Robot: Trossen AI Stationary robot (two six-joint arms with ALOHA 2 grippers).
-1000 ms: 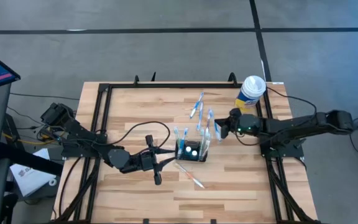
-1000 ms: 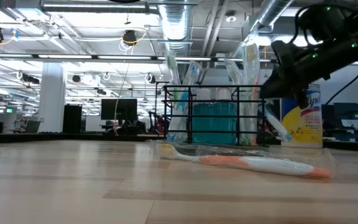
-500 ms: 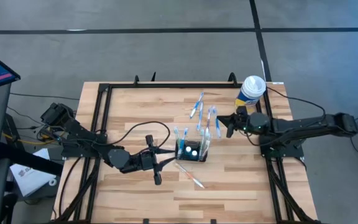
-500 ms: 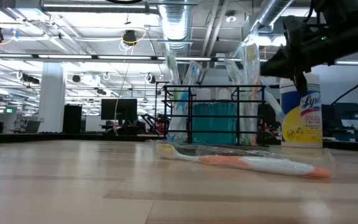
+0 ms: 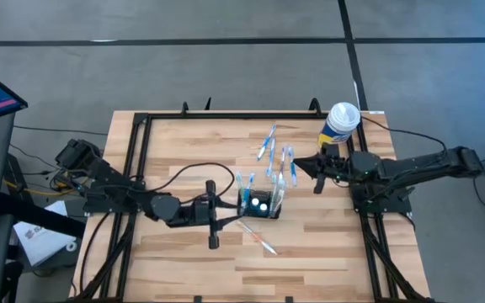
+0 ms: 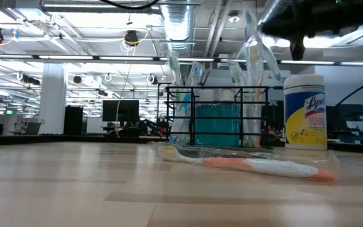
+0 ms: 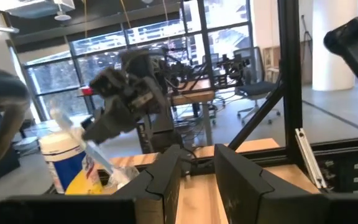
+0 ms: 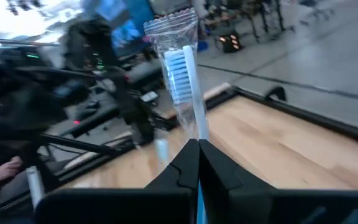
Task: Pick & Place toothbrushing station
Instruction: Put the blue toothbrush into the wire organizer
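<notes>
The black toothbrushing station (image 5: 259, 204) stands mid-table with several wrapped toothbrushes upright in it; the low view (image 6: 216, 116) shows it as a black frame. My left gripper (image 5: 230, 215) is open just left of the station; I cannot tell whether it touches. My right gripper (image 5: 301, 166) is shut on a wrapped blue toothbrush (image 8: 182, 74), above the table to the station's far right. An orange wrapped toothbrush (image 6: 251, 165) lies flat on the table in front of the station. My right gripper pinches the wrapped toothbrush by its handle (image 8: 196, 134) between its two shut fingers. The fingers come from the table's right and cross the brush. The bristle head (image 8: 178, 70) sticks out ahead of the fingertips, in its clear wrapper, lifted clear of the table.
A white-and-yellow Lysol canister (image 5: 341, 122) stands at the far right, behind my right arm. Two more wrapped brushes (image 5: 266, 143) lie beyond the station. A black rail frame (image 5: 141, 122) borders the tabletop. Bare wood lies at the near and left sides.
My right gripper has risen with the wrapped toothbrush and drawn a little toward the table's right edge; the brush is now well above the table. My left gripper has barely moved.
</notes>
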